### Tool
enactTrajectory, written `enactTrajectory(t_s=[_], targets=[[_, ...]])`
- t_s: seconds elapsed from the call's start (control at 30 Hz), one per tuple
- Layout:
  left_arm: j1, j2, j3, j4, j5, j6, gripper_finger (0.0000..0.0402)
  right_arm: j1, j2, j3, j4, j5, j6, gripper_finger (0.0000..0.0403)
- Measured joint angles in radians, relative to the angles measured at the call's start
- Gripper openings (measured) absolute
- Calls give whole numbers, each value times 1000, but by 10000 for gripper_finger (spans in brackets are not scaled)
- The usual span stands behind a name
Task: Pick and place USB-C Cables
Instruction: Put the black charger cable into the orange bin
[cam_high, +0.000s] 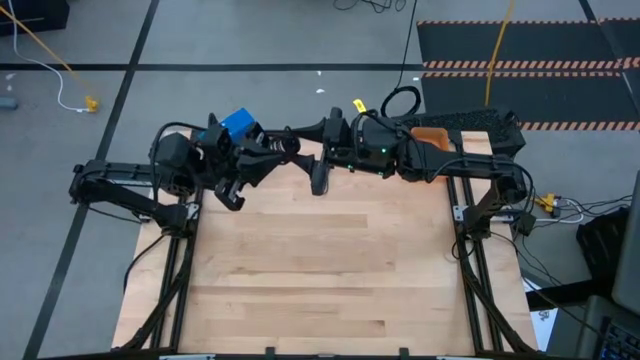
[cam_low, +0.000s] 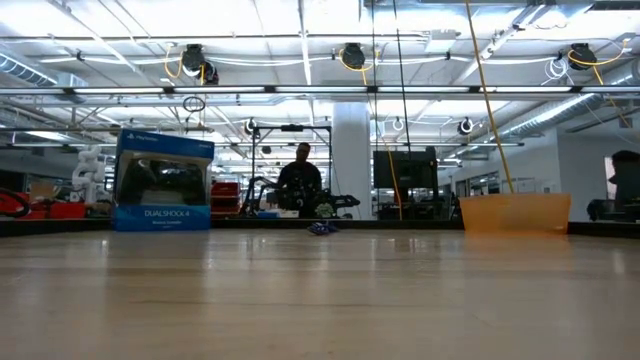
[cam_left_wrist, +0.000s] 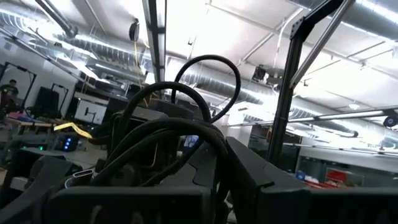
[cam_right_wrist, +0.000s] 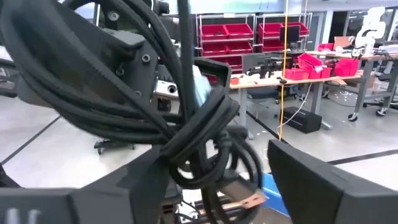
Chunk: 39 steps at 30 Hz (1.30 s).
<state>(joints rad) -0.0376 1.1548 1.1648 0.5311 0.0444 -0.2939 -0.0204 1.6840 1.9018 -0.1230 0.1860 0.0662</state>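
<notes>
Both arms are folded at the table's far edge and face each other. My left gripper (cam_high: 250, 165) (cam_left_wrist: 149, 205) is open and above the table, looking at the right arm's wiring. My right gripper (cam_high: 318, 155) (cam_right_wrist: 211, 205) is open wide, pointing toward the left arm. In the low view, a small purple-blue cable bundle (cam_low: 320, 228) lies on the tabletop near the far edge. The arms hide it in the high view. No loose black cables are visible on the tabletop in any view.
A blue DualShock 4 box (cam_low: 163, 180) (cam_high: 238, 122) stands at the far edge on the left. An orange container (cam_low: 515, 212) (cam_high: 437, 135) sits at the far right. The wooden tabletop (cam_high: 320, 270) stretches toward the near edge. A person (cam_low: 303, 180) is in the room behind.
</notes>
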Motion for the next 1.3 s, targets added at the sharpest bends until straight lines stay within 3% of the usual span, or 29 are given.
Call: enactTrajectory(t_s=[0.33, 0.53, 0.83, 1.1, 1.3], targets=[[0, 0, 0, 5, -1, -1, 34, -3, 0, 0, -16, -8, -1, 97], [0, 0, 0, 4, -2, -5, 34, -5, 0, 0, -17, -10, -4, 34], [0, -1, 0, 2, -24, -5, 46, -6, 0, 0, -24, -8, 0, 38], [0, -52, 0, -156, -42, -56, 142, -12, -18, 0, -57, -5, 3, 31], [0, -137, 0, -352, -57, -71, 183, -32, -53, 0, -141, -3, 53, 37]])
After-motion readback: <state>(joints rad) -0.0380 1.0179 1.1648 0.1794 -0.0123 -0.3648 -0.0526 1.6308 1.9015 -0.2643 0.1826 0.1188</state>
